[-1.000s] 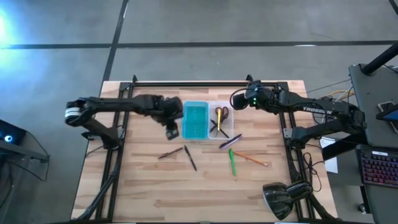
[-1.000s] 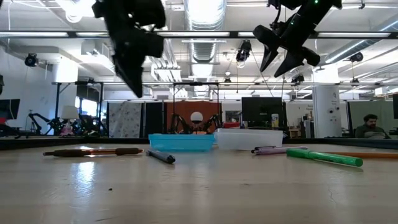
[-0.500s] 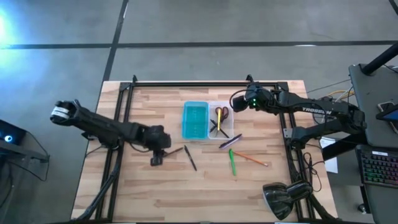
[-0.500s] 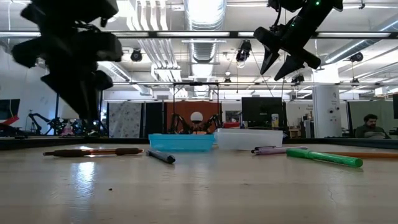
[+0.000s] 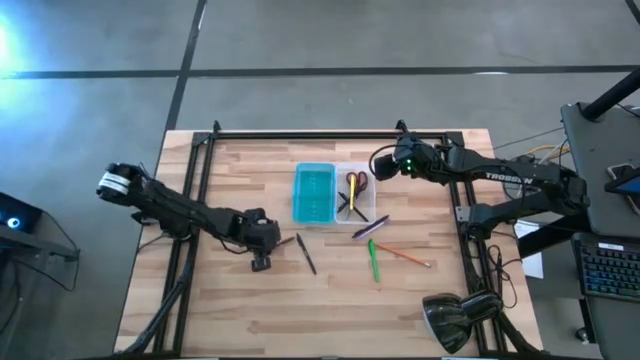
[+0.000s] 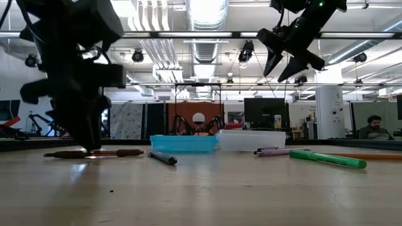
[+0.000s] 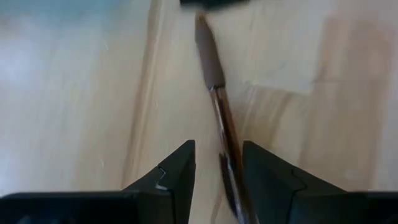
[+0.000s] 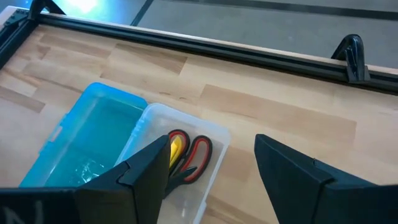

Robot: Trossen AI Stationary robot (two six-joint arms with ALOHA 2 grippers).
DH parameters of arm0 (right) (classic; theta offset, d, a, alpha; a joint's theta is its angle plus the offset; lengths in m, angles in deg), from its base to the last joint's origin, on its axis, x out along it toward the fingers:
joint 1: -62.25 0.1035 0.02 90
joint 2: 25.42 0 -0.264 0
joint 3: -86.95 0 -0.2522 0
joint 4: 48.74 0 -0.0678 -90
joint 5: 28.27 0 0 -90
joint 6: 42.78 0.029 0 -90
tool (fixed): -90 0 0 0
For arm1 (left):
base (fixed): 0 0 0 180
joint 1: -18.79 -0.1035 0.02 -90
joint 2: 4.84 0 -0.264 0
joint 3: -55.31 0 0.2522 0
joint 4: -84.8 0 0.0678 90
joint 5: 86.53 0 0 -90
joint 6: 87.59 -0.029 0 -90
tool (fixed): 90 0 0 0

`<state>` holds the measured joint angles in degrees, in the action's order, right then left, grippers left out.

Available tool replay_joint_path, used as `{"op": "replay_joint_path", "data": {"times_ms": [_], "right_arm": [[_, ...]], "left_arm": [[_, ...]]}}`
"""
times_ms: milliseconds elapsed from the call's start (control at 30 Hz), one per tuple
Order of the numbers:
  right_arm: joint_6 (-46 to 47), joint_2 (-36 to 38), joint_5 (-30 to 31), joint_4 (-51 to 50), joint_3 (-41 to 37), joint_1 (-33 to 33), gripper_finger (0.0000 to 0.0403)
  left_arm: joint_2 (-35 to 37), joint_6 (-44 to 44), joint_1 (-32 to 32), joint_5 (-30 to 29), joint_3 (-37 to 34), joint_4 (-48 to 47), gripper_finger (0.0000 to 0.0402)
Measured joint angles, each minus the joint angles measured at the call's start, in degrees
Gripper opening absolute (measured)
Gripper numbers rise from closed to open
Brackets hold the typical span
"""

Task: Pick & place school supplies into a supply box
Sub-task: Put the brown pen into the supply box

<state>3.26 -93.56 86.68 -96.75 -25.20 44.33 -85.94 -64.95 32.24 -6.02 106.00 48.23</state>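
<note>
My left gripper [image 5: 262, 252] is low on the table, left of centre, and open. Its fingers stand on either side of a thin brown pen [image 7: 214, 74], seen at table height as the same pen [image 6: 94, 152]. My right gripper [image 5: 385, 160] hangs open in the air [image 6: 286, 58] by the far right corner of the supply box. The box's turquoise half [image 5: 313, 193] holds nothing. Its clear half [image 5: 367, 205] holds the red-handled scissors [image 8: 189, 155] and a yellow pencil [image 8: 176, 148]. A dark pen [image 5: 306, 253], a purple pen [image 5: 370, 227], a green marker [image 5: 373, 260] and an orange pencil [image 5: 402, 255] lie flat on the wood. My left gripper comes down from above with a finger [image 7: 180, 165] on each side of the brown pen, near the pen's middle. The pen lies flat on the table and runs along the gap, close to one finger. Whether a finger touches it, I cannot tell.
A black rail [image 5: 310, 134] runs along the table's far edge, and the arm mounts stand at both sides. A lamp head [image 5: 455, 318] sits at the near right corner. Bare wood [image 5: 300, 310] fills the near half of the table.
My left gripper swung from beside the turquoise half toward the table's near left and came down to the tabletop, ending over the brown pen's middle. The pens and the box stayed where they were.
</note>
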Motion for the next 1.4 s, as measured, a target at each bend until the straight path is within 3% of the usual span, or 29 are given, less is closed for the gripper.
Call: {"op": "replay_joint_path", "data": {"times_ms": [300, 600, 800, 967, 1200, 1400], "right_arm": [[0.0, 0.0, -0.08, -2.4, 0.0, 0.0, 0.0224], [-0.17, 0.0, -0.06, -2.59, 0.0, 0.0, 0.0224], [-0.17, 0.0, 0.05, -2.57, 0.0, 0.0, 0.0224], [-0.02, 0.0, 0.07, -2.5, 0.0, 0.0, 0.0224], [0.33, 0.0, 0.24, -2.43, 0.0, -0.02, 0.0224], [3.77, 0.0, 4.03, -0.86, 0.0, -0.1, 0.0224]], "left_arm": [[-5.94, 1.05, -0.07, 0.42, 0.2, 0.68, 0.0111], [-6.13, 0.55, -0.81, 0.9, 0.15, 0.91, 0.0018], [-5.5, 4.0, -3.57, 6.57, 0.09, 1.27, 0.0011], [0.19, 7.94, -7.25, 11.0, -0.15, 0.24, 0.0008], [14.63, 16.62, -13.28, 12.04, -0.28, -4.47, 0.0007], [20.91, 25.72, -22.58, 14.07, -0.69, 10.25, 0.0007]]}}
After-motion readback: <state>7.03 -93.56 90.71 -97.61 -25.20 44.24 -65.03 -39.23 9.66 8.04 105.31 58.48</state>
